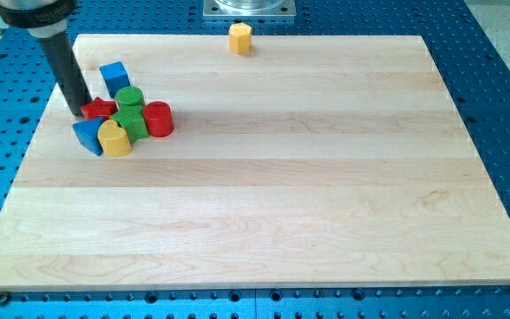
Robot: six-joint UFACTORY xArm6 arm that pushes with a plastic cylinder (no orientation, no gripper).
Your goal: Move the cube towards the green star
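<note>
The blue cube [113, 76] sits near the board's upper left, just above a tight cluster of blocks. In the cluster, a green cylinder [129, 97] stands over a green block that looks like the star [136, 128]. A red star [100, 109] is at the cluster's left and a red cylinder [158, 119] at its right. A blue triangular block [87, 135] and a yellow block [114, 139] are at its bottom. My tip [77, 115] rests at the red star's left edge, below and left of the cube. The rod leans up towards the view's top left.
A yellow-orange hexagonal block [240, 38] stands alone at the board's top edge. The wooden board [282, 204] lies on a blue perforated table. A metal base plate [250, 8] shows at the view's top centre.
</note>
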